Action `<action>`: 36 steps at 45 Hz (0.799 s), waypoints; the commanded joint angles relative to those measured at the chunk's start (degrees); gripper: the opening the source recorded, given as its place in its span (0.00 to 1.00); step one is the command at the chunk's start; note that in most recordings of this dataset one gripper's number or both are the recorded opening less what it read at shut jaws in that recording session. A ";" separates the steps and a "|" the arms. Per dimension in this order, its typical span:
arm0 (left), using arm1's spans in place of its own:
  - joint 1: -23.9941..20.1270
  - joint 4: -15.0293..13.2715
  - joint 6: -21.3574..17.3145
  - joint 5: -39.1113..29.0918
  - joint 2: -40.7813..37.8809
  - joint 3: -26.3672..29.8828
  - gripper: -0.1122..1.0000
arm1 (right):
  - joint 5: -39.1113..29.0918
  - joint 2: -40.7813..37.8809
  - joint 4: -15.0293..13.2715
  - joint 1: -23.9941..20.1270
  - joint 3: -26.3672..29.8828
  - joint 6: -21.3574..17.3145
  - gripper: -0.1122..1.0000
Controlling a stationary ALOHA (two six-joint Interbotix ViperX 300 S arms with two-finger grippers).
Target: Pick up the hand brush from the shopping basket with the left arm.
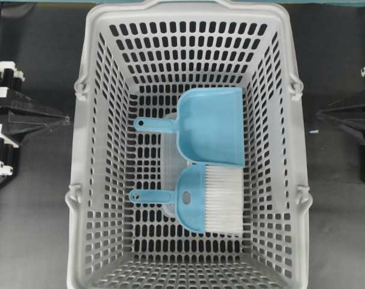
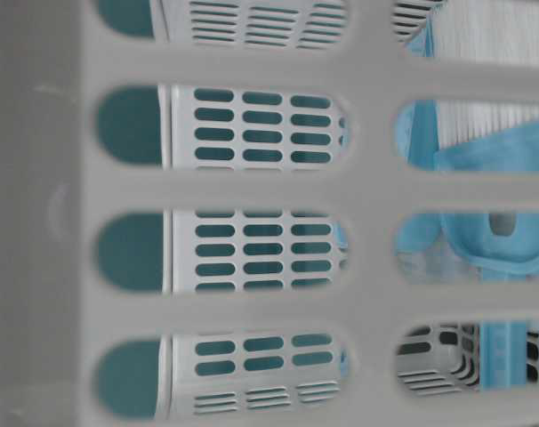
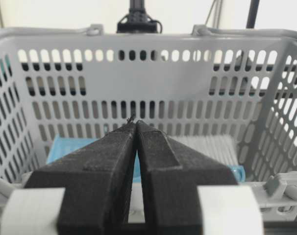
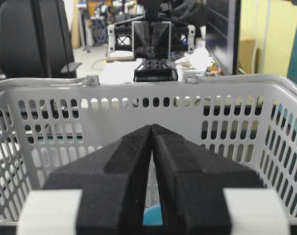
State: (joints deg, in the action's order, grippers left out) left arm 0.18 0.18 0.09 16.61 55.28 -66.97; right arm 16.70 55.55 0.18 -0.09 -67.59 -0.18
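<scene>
The hand brush (image 1: 197, 201) lies flat on the floor of the shopping basket (image 1: 188, 9), handle to the left and white bristles to the right. It also shows in the table-level view (image 2: 501, 153) and in the left wrist view, where its bristles (image 3: 207, 146) are right of the jaws. My left gripper (image 1: 65, 119) is shut and empty outside the basket's left wall, its tips (image 3: 135, 123) aimed at the wall (image 3: 148, 39). My right gripper (image 1: 320, 113) is shut and empty outside the right wall, and also shows in the right wrist view (image 4: 152, 126).
A light-blue dustpan (image 1: 209, 126) lies just behind the brush in the basket, touching it, and shows in the left wrist view (image 3: 65, 147). A clear tray (image 1: 169, 150) lies under both. The basket's tall slotted walls (image 4: 138, 85) stand between both grippers and the brush.
</scene>
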 commanded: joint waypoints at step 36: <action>5.80 2.29 5.01 -52.29 -25.93 43.15 0.10 | -14.41 -0.35 1.05 -0.53 4.13 -2.99 0.10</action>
State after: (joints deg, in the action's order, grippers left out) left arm 5.54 2.29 4.92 -33.40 32.87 -28.39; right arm 2.29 55.55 1.05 -0.18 -64.78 -3.08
